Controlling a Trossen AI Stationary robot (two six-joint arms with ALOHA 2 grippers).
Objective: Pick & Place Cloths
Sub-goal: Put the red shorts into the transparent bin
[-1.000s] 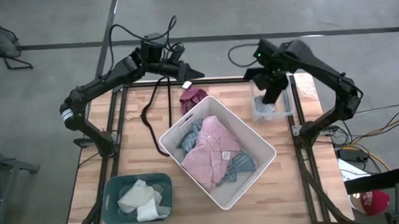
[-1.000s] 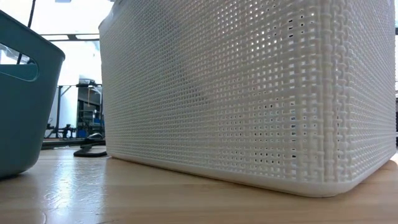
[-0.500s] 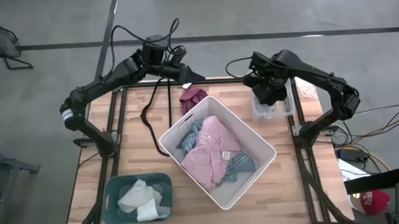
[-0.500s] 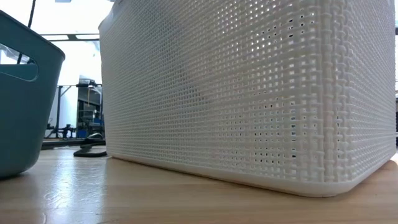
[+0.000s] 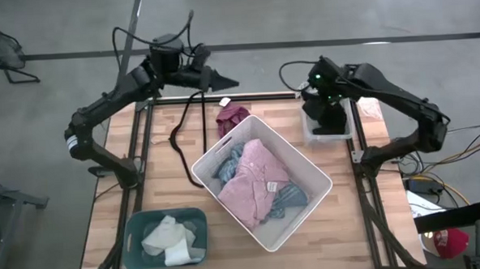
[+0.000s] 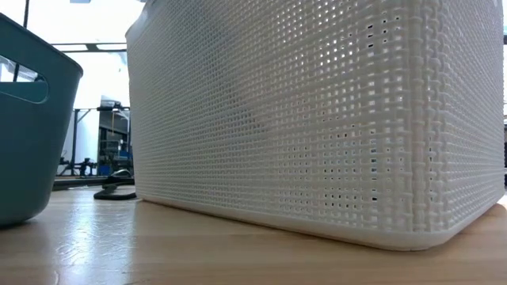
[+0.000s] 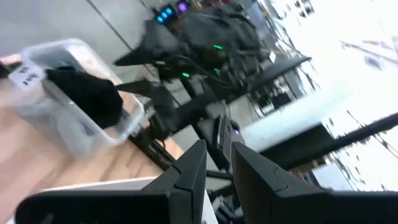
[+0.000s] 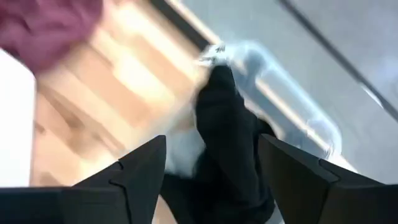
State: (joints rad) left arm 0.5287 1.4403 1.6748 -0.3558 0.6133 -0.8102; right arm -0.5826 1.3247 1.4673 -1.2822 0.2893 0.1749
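Observation:
A clear bin [image 5: 311,135] stands at the table's far right with a black cloth [image 8: 219,106] in it. My right gripper [image 5: 327,113] hangs over the bin, pointing down. It is open [image 8: 211,142], one finger on either side of the black cloth. A maroon cloth [image 5: 233,114] lies on the table by the far corner of the white basket [image 5: 315,173]. The basket holds a pink cloth [image 5: 254,178] on a blue striped one [image 5: 290,197]. My left gripper [image 5: 231,83] is raised over the far edge, with only a narrow gap [image 7: 217,148] between its fingers and nothing in it. My right gripper's open fingers [image 8: 140,168] come down from above on either side of the black cloth's raised fold [image 8: 214,87]. The cloth rests in the clear bin. Whether the fingers touch it, I cannot tell.
A teal bin [image 5: 138,224] with cream-white cloths [image 5: 167,239] stands at the near left corner. A thin black cable [image 5: 179,141] loops over the table's left part. In the low view, the basket's woven wall [image 6: 317,119] and the teal bin [image 6: 32,127] fill the picture.
My right gripper has stayed over the clear bin while its wrist has turned. My left arm has drawn back toward the table's far left and risen a little, its gripper empty throughout.

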